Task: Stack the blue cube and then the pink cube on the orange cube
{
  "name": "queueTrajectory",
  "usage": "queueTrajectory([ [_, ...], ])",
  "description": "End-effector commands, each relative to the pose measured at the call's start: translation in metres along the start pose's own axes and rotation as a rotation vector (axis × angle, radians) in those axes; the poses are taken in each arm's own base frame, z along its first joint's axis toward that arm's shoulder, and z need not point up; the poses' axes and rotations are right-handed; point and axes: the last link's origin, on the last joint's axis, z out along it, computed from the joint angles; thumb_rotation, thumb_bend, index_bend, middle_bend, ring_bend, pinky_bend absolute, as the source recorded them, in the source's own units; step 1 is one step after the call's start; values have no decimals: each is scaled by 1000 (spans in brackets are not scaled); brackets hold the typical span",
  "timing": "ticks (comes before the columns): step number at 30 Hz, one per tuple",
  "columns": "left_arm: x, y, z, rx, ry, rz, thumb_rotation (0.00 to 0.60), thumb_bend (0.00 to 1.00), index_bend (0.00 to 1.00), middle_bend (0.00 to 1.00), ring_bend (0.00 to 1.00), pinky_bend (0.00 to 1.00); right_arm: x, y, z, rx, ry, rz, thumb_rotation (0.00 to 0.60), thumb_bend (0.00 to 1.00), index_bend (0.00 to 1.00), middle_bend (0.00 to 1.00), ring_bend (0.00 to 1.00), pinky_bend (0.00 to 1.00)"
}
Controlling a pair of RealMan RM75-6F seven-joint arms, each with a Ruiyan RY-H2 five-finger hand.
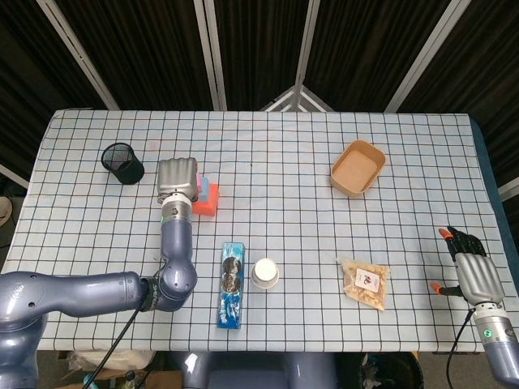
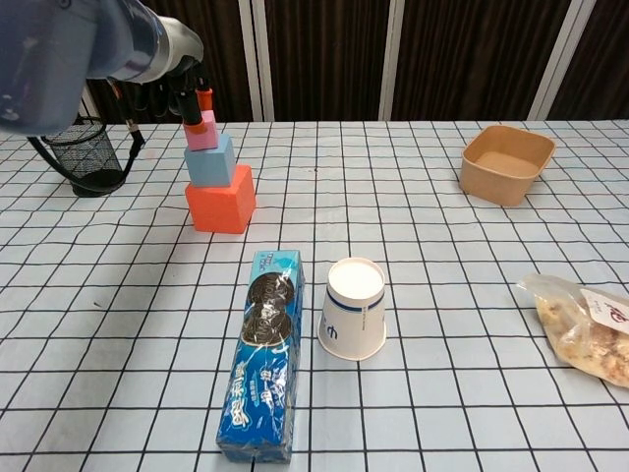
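The orange cube [image 2: 220, 200] stands on the table with the blue cube [image 2: 211, 160] on it and the small pink cube [image 2: 201, 131] on top, all upright. My left hand [image 2: 177, 84] hangs over the stack from the back left. Its fingertips [image 2: 203, 98] are at the pink cube's top edge, and I cannot tell whether they still pinch it. From the head view my left hand [image 1: 178, 178] covers most of the stack, leaving only parts of the pink, blue and orange cubes [image 1: 211, 201] showing. My right hand [image 1: 471, 266] hovers over the table's right front part, holding nothing, fingers apart.
A black mesh cup [image 2: 86, 155] stands left of the stack. In front lie a blue cookie pack [image 2: 263, 356] and an upturned paper cup [image 2: 354, 309]. A brown bowl [image 2: 505, 163] sits far right, a snack bag [image 2: 588, 327] at the right front.
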Motion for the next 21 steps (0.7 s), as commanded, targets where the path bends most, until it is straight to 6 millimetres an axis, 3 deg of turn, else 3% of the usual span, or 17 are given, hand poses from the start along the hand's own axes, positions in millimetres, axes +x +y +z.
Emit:
queueTrajectory([
  [1, 1, -1, 0, 3, 5, 1, 600, 410, 341, 860, 698, 722, 0, 0, 0, 0, -1, 0, 600, 94, 0, 42, 24, 36],
  [9, 25, -26, -11, 43, 69, 14, 600, 410, 302, 855, 696, 722, 0, -1, -1, -1, -7, -4, 600, 94, 0, 42, 24, 36],
  [16, 53, -60, -41, 9, 116, 5, 600, 410, 238, 850, 691, 722, -2, -5, -1, 0, -25, -11, 600, 94, 0, 42, 22, 36],
  [21, 63, -88, -68, -67, 133, -51, 600, 410, 253, 846, 685, 722, 1, -8, -4, 10, -20, -3, 600, 95, 0, 42, 22, 36],
])
